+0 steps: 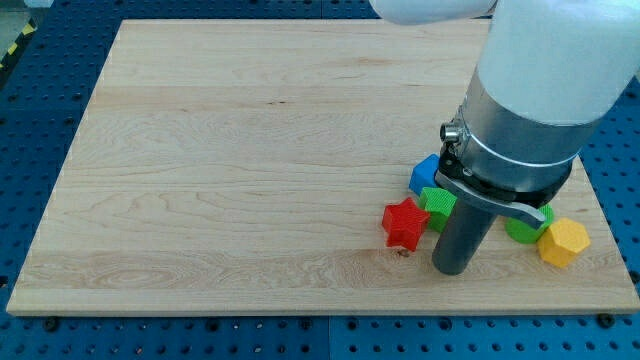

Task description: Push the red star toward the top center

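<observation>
The red star (404,223) lies on the wooden board (250,150) toward the view's lower right. My tip (455,271) rests on the board just to the right of the star and slightly below it, with a small gap between them. A green block (437,204) sits right beside the star's upper right, and a blue block (424,173) lies just above that. The arm's white and grey body (540,90) hides what lies behind it.
A yellow hexagonal block (563,242) and another green block (521,226), partly hidden by the arm, lie at the right of the tip near the board's right edge. The board's bottom edge (320,310) is close below the tip.
</observation>
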Robot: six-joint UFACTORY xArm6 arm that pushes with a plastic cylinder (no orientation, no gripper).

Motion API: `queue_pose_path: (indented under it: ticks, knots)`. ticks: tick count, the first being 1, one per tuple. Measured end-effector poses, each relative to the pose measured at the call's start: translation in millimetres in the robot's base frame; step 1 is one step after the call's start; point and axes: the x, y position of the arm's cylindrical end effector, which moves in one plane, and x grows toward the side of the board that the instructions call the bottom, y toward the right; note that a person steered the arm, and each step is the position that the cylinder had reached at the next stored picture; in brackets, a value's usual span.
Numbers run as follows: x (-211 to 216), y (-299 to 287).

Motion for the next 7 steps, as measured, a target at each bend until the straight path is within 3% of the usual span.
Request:
queue_pose_path:
  ticks: [4, 7]
  knots:
    - [-51.6, -81.7]
    - [-76.7, -49.2]
